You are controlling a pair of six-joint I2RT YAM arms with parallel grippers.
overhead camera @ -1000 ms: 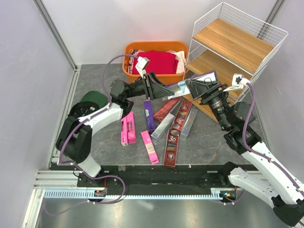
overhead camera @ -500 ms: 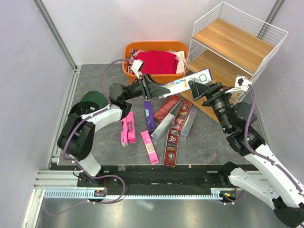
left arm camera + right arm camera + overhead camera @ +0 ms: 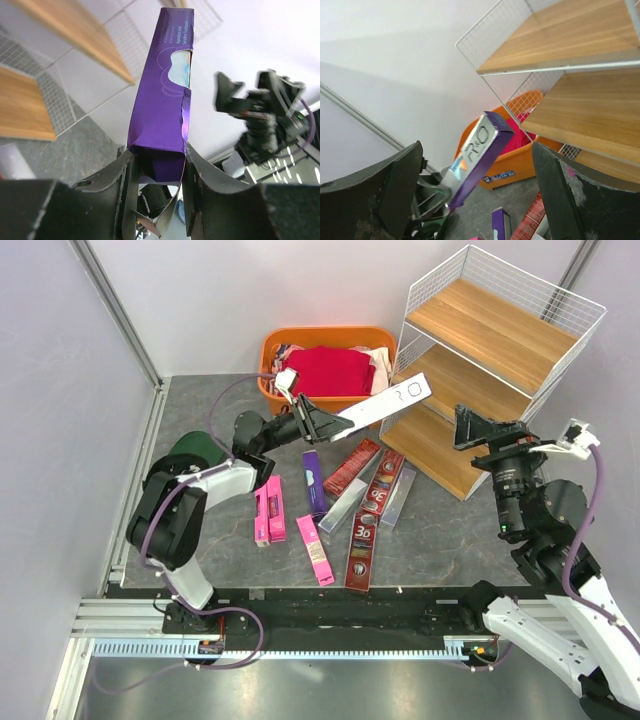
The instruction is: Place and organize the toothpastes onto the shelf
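My left gripper point(image 3: 318, 422) is shut on one end of a purple and silver toothpaste box point(image 3: 385, 402), held up off the table and pointing toward the shelf point(image 3: 500, 335); in the left wrist view the box point(image 3: 162, 95) stands between the jaws. My right gripper point(image 3: 470, 428) is open and empty, drawn back in front of the shelf's lower board. It sees the held box point(image 3: 477, 155) from a distance. Pink point(image 3: 268, 510), purple point(image 3: 314, 482), dark red point(image 3: 362, 540) and silver point(image 3: 345, 505) toothpaste boxes lie on the table.
An orange basket point(image 3: 325, 395) with red clothes stands behind the boxes, left of the shelf. A dark green round object point(image 3: 195, 450) sits at the left. The three wooden shelf boards point(image 3: 580, 45) carry nothing.
My right gripper has let go of the purple and silver box and drawn back to the right. My left gripper now holds the box alone, lower than before.
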